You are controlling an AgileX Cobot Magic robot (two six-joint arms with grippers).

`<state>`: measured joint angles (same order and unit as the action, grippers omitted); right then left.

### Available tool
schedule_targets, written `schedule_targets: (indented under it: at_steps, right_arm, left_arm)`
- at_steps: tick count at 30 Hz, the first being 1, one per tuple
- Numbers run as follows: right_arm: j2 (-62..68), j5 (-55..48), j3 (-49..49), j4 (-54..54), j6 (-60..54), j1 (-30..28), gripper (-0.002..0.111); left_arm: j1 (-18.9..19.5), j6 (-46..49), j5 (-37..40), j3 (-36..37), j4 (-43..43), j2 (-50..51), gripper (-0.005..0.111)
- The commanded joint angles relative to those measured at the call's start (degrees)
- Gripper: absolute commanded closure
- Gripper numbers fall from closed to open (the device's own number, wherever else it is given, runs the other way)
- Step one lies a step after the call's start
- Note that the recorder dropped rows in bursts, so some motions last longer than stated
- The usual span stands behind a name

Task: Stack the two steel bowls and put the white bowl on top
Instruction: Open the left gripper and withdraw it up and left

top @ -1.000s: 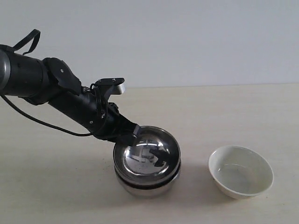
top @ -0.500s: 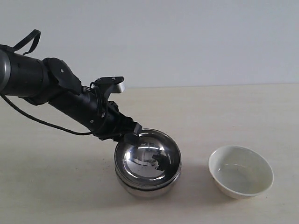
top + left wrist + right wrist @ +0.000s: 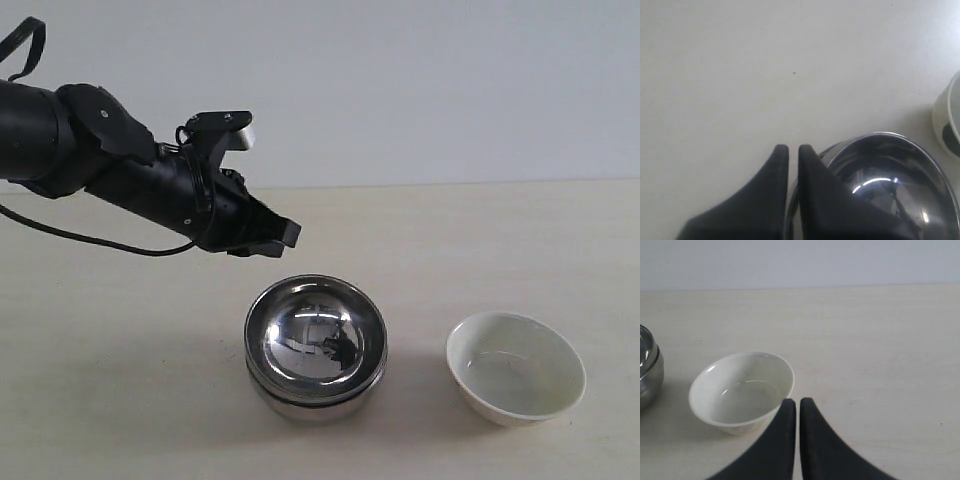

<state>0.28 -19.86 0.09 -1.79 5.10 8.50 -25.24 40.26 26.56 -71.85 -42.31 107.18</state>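
Two steel bowls (image 3: 315, 345) sit nested at ctr, white bowl (image 3: 515, 367) lower right. Left gripper (image 3: 290, 234), upper left, & right gripper (image 3: 797, 404): both pressed together, empty.

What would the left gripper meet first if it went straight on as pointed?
Probably bare table beside the stacked steel bowls; the left wrist view shows nothing else ahead, depth unclear.

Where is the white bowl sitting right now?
In the exterior view the white bowl sits upright at the right, empty, apart from the stacked steel bowls at the centre.
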Motion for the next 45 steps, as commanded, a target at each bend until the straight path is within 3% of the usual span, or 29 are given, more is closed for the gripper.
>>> schedule_targets:
  at_steps: [1, 20, 32, 36, 40, 45]
  right_arm:
    - [-0.28, 0.31, -0.09, -0.32, 0.06, 0.05, 0.108]
    - [-0.28, 0.31, -0.09, -0.32, 0.06, 0.05, 0.108]
    - [-0.28, 0.31, -0.09, -0.32, 0.06, 0.05, 0.108]
    - [-0.28, 0.31, -0.09, -0.32, 0.06, 0.05, 0.108]
    - [-0.28, 0.31, -0.09, -0.32, 0.06, 0.05, 0.108]
    - [-0.28, 0.31, -0.09, -0.32, 0.06, 0.05, 0.108]
  left_arm:
    - [-0.17, 7.49, -0.07, 1.54, -8.02, 0.97, 0.103]
    - [-0.17, 13.39, -1.10, 1.58, -11.04, 4.19, 0.103]
    - [-0.17, 14.15, -4.72, 1.91, -11.93, -11.33, 0.103]
    - [-0.17, 24.25, -11.99, 8.26, -21.94, -20.36, 0.103]
    - [-0.17, 28.60, -10.25, 14.06, -29.14, -27.74, 0.103]
    - [-1.93, 43.26, -10.02, 24.09, -42.63, -40.57, 0.103]
